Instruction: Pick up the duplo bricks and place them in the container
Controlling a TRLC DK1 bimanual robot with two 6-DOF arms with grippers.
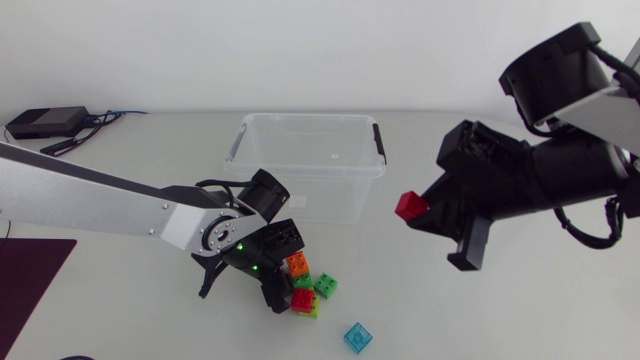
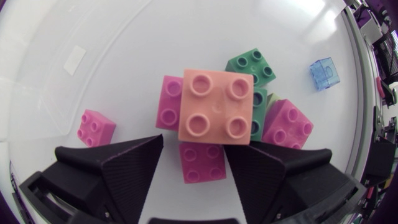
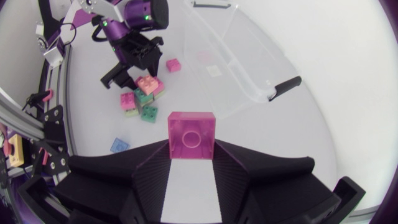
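Note:
My left gripper [image 1: 283,268] hangs low over a heap of duplo bricks in front of the clear container [image 1: 310,165]. In the left wrist view its fingers stand either side of a red-pink brick [image 2: 202,163], with thin gaps still showing, so the gripper [image 2: 194,145] is open. An orange brick [image 2: 216,106] lies just ahead of the fingertips, on top of the heap. A green brick [image 2: 252,65] and a see-through blue brick [image 2: 324,73] lie farther ahead. My right gripper [image 1: 420,210] is raised to the right of the container, shut on a red brick [image 1: 409,206], also seen from the right wrist, where it looks pink [image 3: 192,135].
A small pink brick [image 2: 95,127] lies apart from the heap, beside my left gripper and near the container's wall. The blue brick [image 1: 358,337] sits alone near the table's front edge. A black box with cables [image 1: 45,122] rests at the far left.

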